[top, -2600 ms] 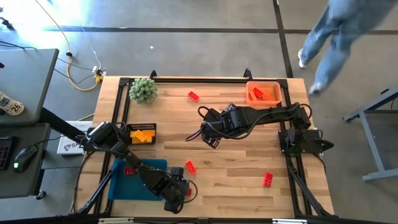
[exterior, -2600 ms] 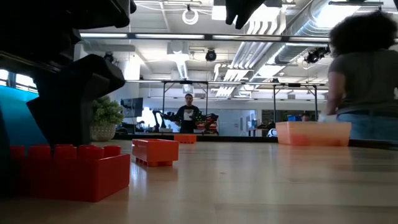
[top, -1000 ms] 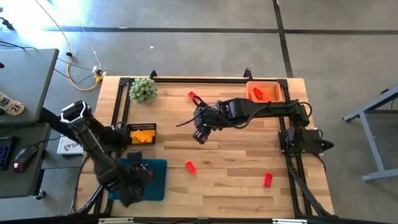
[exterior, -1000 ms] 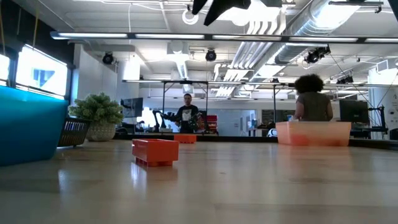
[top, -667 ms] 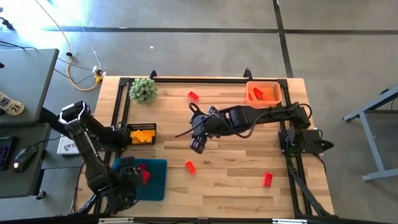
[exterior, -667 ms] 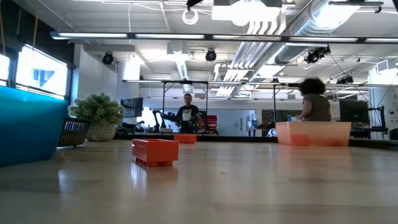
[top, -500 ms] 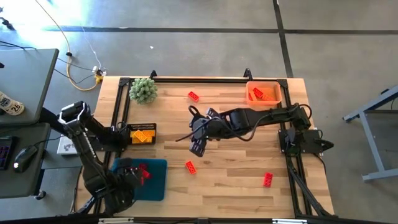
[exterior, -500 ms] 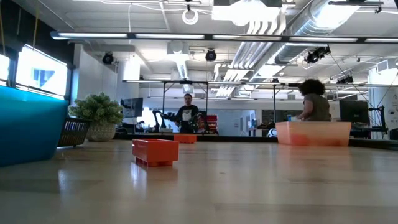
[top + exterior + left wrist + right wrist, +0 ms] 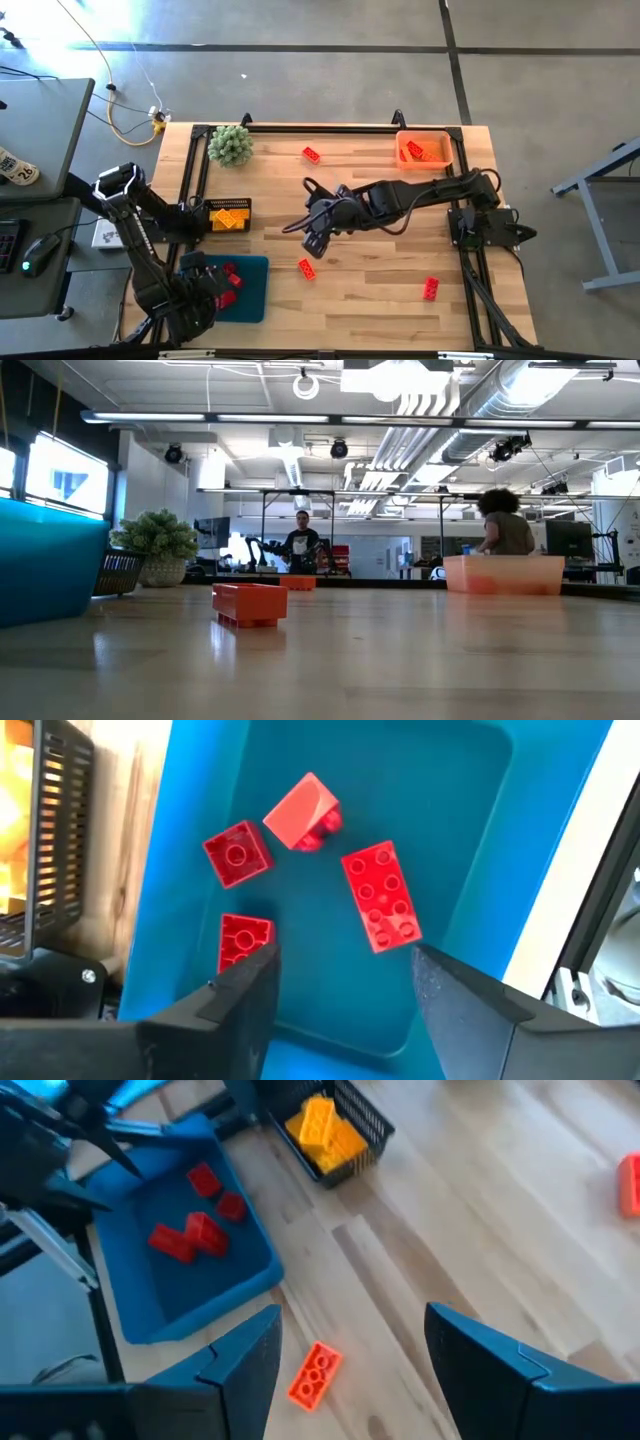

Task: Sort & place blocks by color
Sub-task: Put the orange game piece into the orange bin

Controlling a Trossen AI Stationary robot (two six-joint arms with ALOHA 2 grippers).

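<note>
Right gripper (image 9: 312,245) slid down to centre frame, spread above an orange block (image 9: 306,268). Left gripper (image 9: 340,970), spread too, hovers over red blocks (image 9: 380,896) in the blue tray (image 9: 255,290), lower left. Three loose blocks left.

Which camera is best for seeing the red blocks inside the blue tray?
The left wrist view: it looks into the blue tray, showing four red blocks clearly. The right wrist and high views show them small; the low view shows only the tray's wall.
</note>
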